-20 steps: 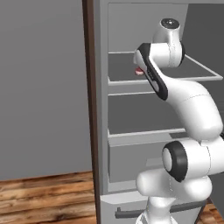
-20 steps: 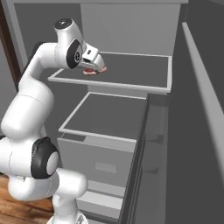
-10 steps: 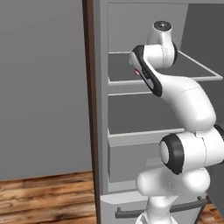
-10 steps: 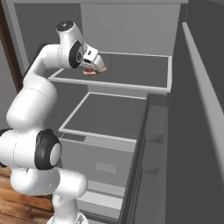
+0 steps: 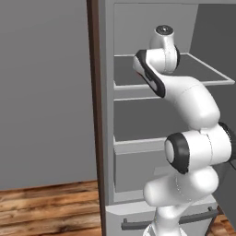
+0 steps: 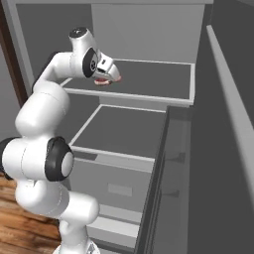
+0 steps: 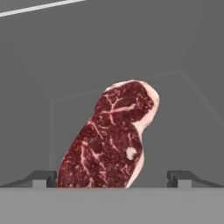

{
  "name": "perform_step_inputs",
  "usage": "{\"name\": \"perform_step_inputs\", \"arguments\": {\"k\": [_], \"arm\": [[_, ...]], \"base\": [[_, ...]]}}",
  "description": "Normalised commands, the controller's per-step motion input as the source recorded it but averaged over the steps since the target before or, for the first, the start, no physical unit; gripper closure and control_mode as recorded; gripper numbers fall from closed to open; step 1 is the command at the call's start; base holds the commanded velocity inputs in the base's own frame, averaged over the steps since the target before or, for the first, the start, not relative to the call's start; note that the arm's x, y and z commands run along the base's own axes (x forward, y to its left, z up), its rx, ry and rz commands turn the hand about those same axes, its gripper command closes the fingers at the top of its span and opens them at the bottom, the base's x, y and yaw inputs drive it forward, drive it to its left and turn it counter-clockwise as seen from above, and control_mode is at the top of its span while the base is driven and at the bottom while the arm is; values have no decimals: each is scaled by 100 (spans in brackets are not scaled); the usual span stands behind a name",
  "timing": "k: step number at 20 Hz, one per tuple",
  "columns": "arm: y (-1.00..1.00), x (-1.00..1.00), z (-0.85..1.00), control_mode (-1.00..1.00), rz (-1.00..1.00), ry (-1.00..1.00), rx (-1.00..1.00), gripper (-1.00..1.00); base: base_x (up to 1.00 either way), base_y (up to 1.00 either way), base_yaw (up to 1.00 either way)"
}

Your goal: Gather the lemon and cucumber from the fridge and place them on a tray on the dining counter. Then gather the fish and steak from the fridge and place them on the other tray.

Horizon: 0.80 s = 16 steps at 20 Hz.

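The steak, dark red with a whitish fat edge, lies on the upper shelf of the open fridge. My gripper is open, low over the shelf, with the near end of the steak between its two spread fingertips. In the right base view the gripper points down into the fridge just above the pink steak. In the left base view the arm's wrist blocks the hand. The lemon, cucumber, fish, trays and dining counter are out of view.
A bare lower shelf and a grey drawer sit under the upper shelf. The open fridge door stands close on the right. A grey wall and wooden floor lie left of the fridge.
The arm has reached a little deeper into the fridge, bringing the hand closer over the steak. The steak has not moved.
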Motion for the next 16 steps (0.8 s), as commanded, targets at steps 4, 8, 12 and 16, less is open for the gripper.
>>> {"name": "perform_step_inputs", "arguments": {"k": [4,8,12,16], "arm": [[0,29,-10,-100,-1,5,1,-100],[0,27,-12,-100,0,6,1,-100],[1,22,-11,-100,0,4,2,-100],[3,20,-14,-100,0,5,2,-100]], "base": [[0,0,0],[0,0,0],[0,0,0],[0,0,0]]}}
